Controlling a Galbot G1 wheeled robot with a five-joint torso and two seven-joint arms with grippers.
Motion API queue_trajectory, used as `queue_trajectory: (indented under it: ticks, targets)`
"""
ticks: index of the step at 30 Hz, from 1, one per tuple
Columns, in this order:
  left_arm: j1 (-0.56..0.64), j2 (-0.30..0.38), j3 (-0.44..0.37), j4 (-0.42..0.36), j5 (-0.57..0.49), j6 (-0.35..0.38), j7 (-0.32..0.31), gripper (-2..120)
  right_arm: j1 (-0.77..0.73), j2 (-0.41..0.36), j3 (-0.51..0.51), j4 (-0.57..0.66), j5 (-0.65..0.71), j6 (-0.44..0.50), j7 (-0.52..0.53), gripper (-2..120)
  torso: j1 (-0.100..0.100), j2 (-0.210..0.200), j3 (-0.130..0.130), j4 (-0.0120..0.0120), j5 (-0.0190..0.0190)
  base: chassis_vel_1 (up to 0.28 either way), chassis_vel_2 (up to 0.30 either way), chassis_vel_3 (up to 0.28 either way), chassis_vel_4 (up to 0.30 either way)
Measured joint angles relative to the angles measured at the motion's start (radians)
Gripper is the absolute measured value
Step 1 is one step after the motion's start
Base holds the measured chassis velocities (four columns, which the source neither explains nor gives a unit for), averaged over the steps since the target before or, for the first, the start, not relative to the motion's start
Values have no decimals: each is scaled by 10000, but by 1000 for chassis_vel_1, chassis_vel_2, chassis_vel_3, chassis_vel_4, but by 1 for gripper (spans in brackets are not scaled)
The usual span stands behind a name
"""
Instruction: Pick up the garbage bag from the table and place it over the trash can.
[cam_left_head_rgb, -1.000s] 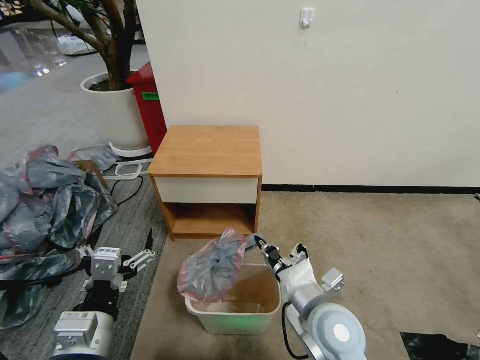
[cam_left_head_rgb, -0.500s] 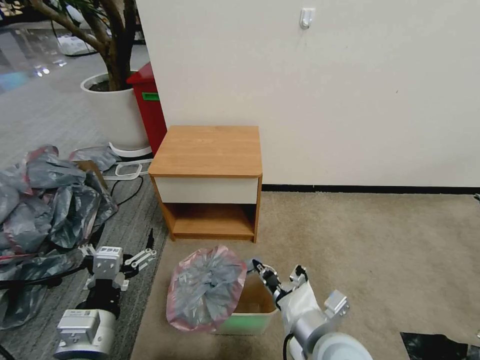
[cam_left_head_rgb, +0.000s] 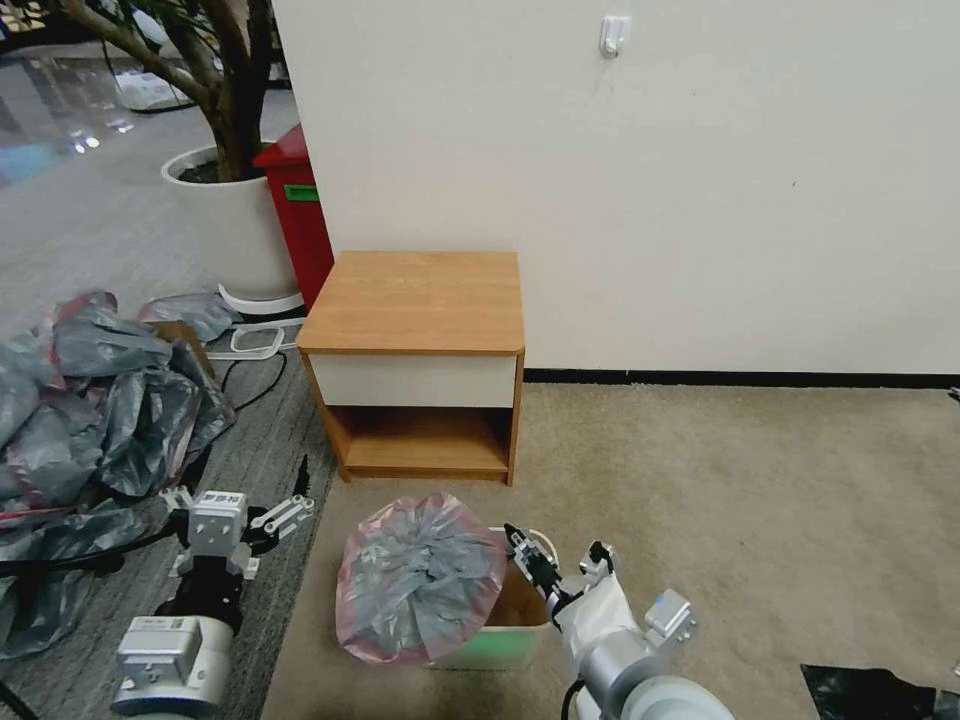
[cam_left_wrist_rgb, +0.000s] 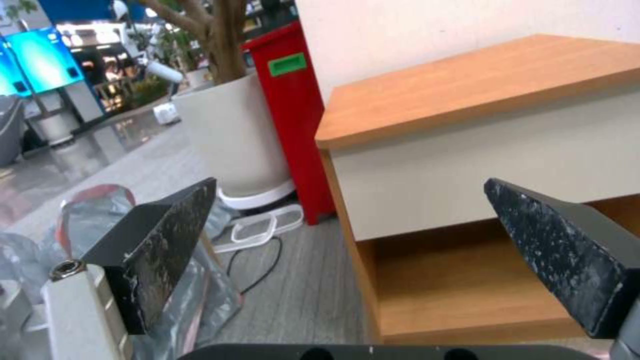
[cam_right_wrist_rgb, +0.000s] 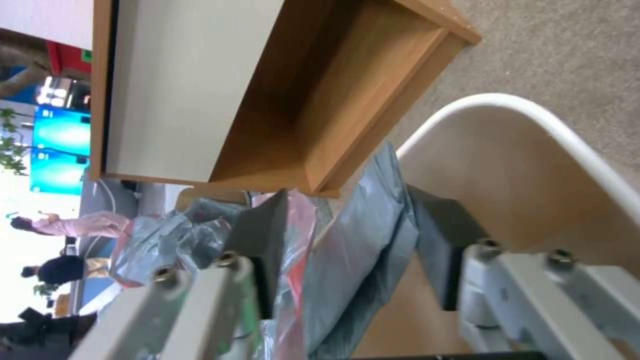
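The garbage bag (cam_left_head_rgb: 420, 580), grey and crinkly with a pink edge, lies draped over the left part of the cream-white trash can (cam_left_head_rgb: 500, 645) on the carpet in front of the table (cam_left_head_rgb: 415, 300). My right gripper (cam_left_head_rgb: 520, 545) hangs over the can's opening at the bag's right edge. In the right wrist view its fingers (cam_right_wrist_rgb: 443, 245) stand apart, with a loose fold of the bag (cam_right_wrist_rgb: 360, 240) between them and the can's rim (cam_right_wrist_rgb: 533, 120) beside. My left gripper (cam_left_head_rgb: 285, 515) is held up at the left, open and empty, facing the table (cam_left_wrist_rgb: 480, 80).
A heap of similar grey bags (cam_left_head_rgb: 90, 400) covers the floor at the left. A tall red bin (cam_left_head_rgb: 295, 210) and a white plant pot (cam_left_head_rgb: 230, 230) stand behind the table by the wall. Beige carpet stretches to the right.
The right gripper came down and toward me with the bag. The bag dropped from hanging above the can to lying spread over its left side.
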Motion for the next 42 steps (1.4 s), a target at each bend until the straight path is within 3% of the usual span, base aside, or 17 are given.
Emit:
queue_trajectory:
  ticks: [13,22,28,35,42]
  targets:
    - [-6,38,109,-18,-7,-4,16,100,-142,-34,-18,405,-522,137,196,98,0,0,0,0,0,0,0,0,0]
    - [-46,253,647,137,87,33,389,100,-178,-93,-2,659,-982,188,173,100,0,0,0,0,0,0,0,0,0]
    - [-456,757,1831,607,584,420,485,100,-221,-117,-3,623,-1319,329,157,100,0,0,-1,-1,0,0,0,0,0]
    - [-704,895,3366,979,844,1845,-217,100,-265,-166,25,621,-1451,424,158,100,0,0,0,-1,1,0,0,0,0]
    - [-799,815,4478,1147,865,2241,-466,100,-306,-125,-10,594,-1576,505,166,100,0,-1,0,-1,1,0,0,0,0]
